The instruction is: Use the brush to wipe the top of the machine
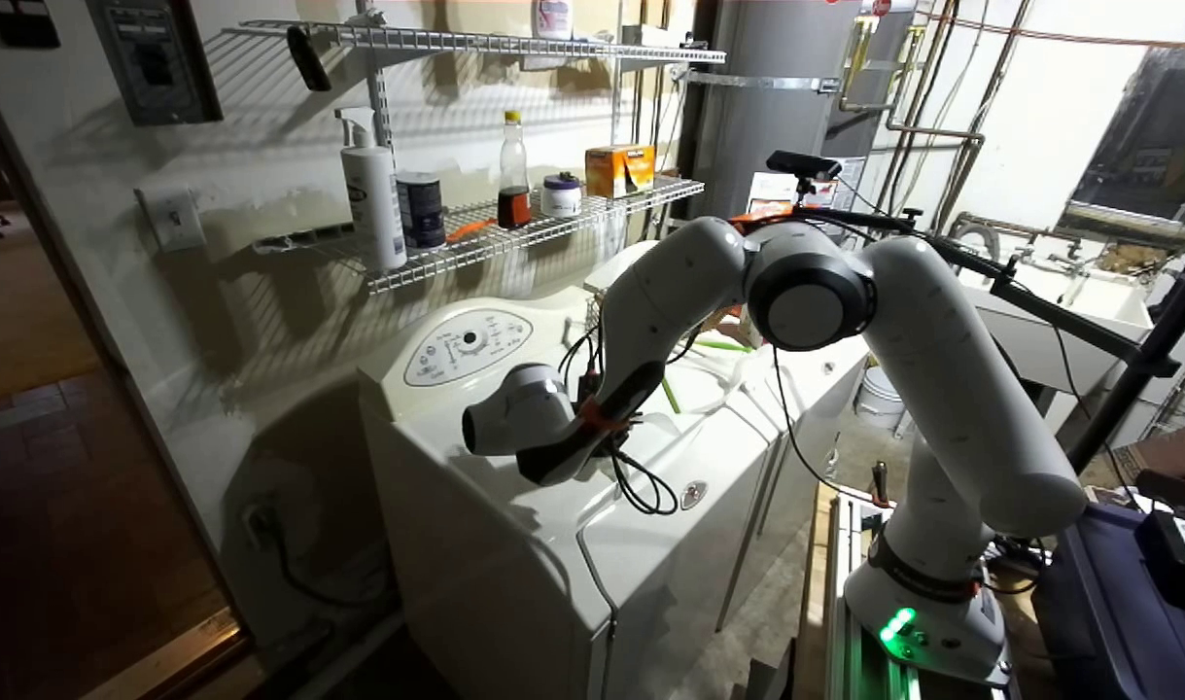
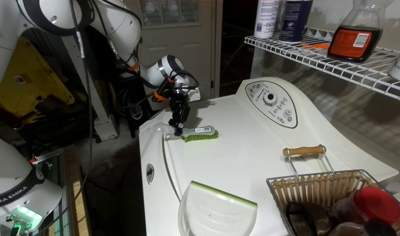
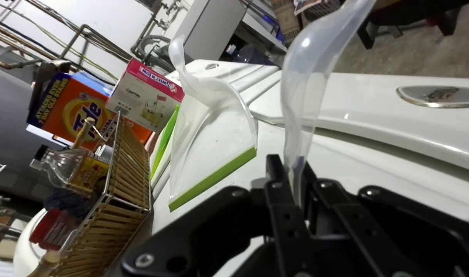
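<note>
At left in an exterior view, the clear handle point(image 2: 157, 128) of the brush point(image 2: 200, 131) looked smooth, probably light and slippery. Next came the claw point(image 2: 178, 131), clamped around that handle close to the green bristles point(image 2: 201, 137), likely a good hold against twisting. Those bristles, further right, seemed springy and faced down at the top of the machine point(image 2: 222, 157); contact was unclear.

Too small to read from here: the label point(image 2: 203, 130) near the gripper point(image 2: 178, 131). Beyond its fingertips point(image 3: 273, 164), the wrist view's edge crops the brush point(image 3: 313, 65); farther off, an exterior view cuts the dustpan point(image 2: 219, 213).
</note>
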Motion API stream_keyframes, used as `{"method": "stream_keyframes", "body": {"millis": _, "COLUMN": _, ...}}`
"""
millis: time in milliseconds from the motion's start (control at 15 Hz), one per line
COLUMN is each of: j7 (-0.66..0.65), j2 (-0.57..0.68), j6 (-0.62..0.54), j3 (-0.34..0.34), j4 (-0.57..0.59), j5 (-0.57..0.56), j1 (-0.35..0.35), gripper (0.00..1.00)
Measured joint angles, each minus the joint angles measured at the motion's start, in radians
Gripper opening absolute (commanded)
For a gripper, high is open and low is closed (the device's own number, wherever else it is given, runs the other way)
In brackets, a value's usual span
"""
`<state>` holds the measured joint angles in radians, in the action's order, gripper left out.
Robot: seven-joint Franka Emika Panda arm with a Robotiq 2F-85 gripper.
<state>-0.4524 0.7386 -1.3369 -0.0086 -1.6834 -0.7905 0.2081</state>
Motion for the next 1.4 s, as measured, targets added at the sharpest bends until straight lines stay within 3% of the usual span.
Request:
{"method": "stream_keyframes", "body": {"millis": 467, "j7": 0.000, "j2": 0.092, "j6": 0.125, "j3": -0.046, "j4": 0.037, "j5": 0.000, "j1": -0.018, "gripper": 0.03}}
{"method": "stream_keyframes", "body": {"millis": 1400, "j7": -0.007, "j2": 0.173, "j6": 0.224, "j3": -0.113, "j4": 0.042, "j5": 0.000, "j1": -0.149, "gripper": 0.03}}
